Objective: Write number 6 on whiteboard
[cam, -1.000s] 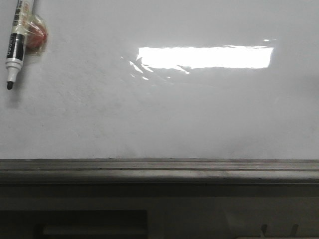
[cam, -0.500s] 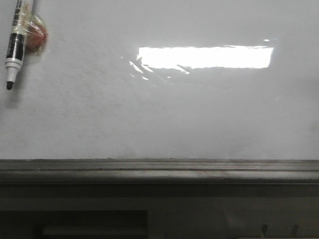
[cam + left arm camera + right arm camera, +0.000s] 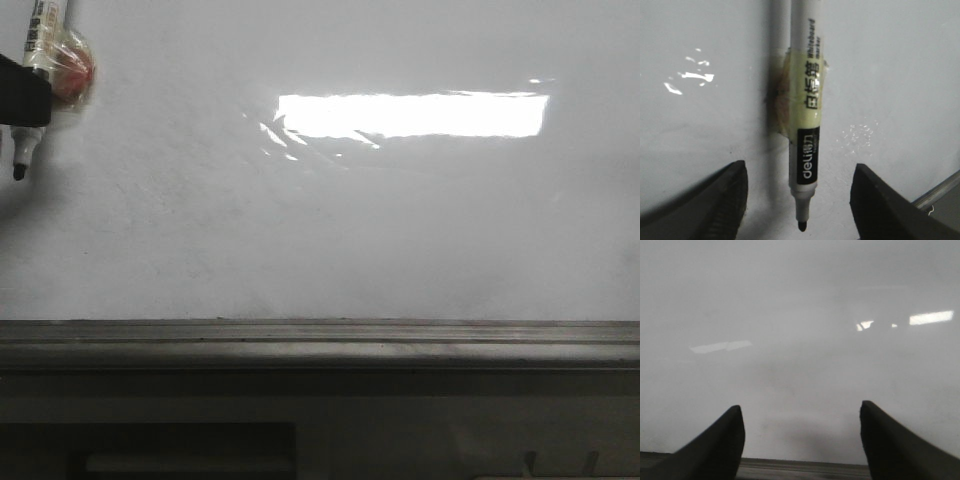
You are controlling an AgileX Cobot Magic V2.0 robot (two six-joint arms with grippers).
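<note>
Left wrist view shows my left gripper (image 3: 799, 200) with its dark fingers spread wide on either side of the white-and-black marker pen (image 3: 806, 125), touching neither side; the pen hangs tip-down against the large glossy white whiteboard (image 3: 900, 65), its barrel wrapped in yellowish clear tape (image 3: 790, 95). Front view places the same pen (image 3: 35, 60) at the board's upper left corner, with the left gripper (image 3: 22, 95) a dark block crossing its barrel, and a reddish lump (image 3: 72, 68) under the tape; the board (image 3: 400, 230) bears no stroke, so the number 6 is not yet begun. Right wrist view has my right gripper (image 3: 801, 440) with jaws apart, empty, facing blank board (image 3: 800, 315) above the grey metal ledge (image 3: 800, 471).

Judgement: the step is the grasp. I would centre the black labelled band between the fingers and close squarely below the tape; then lift away slowly, since the taped-on lump may catch and twist the pen; the nib must stay clear of the fingers.
</note>
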